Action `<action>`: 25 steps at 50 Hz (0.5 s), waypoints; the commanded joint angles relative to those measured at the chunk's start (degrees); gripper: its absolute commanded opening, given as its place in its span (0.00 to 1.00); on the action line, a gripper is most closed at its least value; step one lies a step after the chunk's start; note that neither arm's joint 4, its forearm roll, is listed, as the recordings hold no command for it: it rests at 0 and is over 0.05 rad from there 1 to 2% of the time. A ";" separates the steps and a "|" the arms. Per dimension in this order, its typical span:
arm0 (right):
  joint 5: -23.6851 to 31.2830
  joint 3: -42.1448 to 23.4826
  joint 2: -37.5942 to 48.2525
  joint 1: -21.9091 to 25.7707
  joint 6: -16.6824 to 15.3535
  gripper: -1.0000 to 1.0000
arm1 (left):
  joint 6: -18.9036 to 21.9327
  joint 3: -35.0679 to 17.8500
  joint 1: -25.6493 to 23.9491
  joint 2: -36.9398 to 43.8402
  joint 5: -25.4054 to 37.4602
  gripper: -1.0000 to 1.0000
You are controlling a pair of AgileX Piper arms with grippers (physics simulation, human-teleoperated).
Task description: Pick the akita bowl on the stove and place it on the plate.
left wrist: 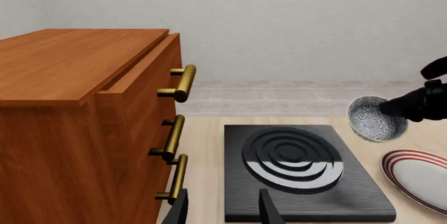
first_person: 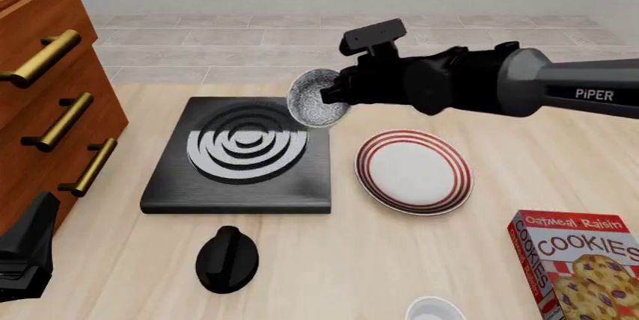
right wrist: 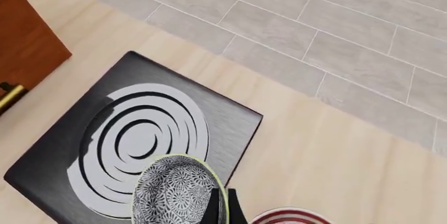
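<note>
Left gripper [left wrist: 222,211] sits idle low beside the wooden drawer cabinet [first_person: 40,73], fingers parted with nothing between them, parked out of the way since the right arm does this job. Over the stove's [first_person: 239,157] far right corner the akita bowl [first_person: 316,99] hangs lifted clear and tipped on its side, the right gripper [first_person: 334,96] clamped closed on its rim, pinched at the edge so it carries tilted. The bowl sits right at those fingertips, on their stove side, and the plate [first_person: 414,172] waits just right of the stove, nearer the camera, so placing isn't done yet.
</note>
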 commanded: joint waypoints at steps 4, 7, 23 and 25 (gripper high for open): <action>-1.74 1.50 -1.16 -3.33 -0.70 0.00 | 0.00 0.00 0.00 0.00 0.00 1.00; -2.30 1.95 -1.13 -4.02 -0.43 0.00 | 0.00 0.00 0.00 0.00 0.00 1.00; -4.21 3.94 -1.67 -7.89 -0.23 0.00 | 0.00 0.00 0.00 0.00 0.00 1.00; -4.50 4.25 -1.72 -8.19 0.01 0.00 | 0.00 0.00 0.00 0.00 0.00 1.00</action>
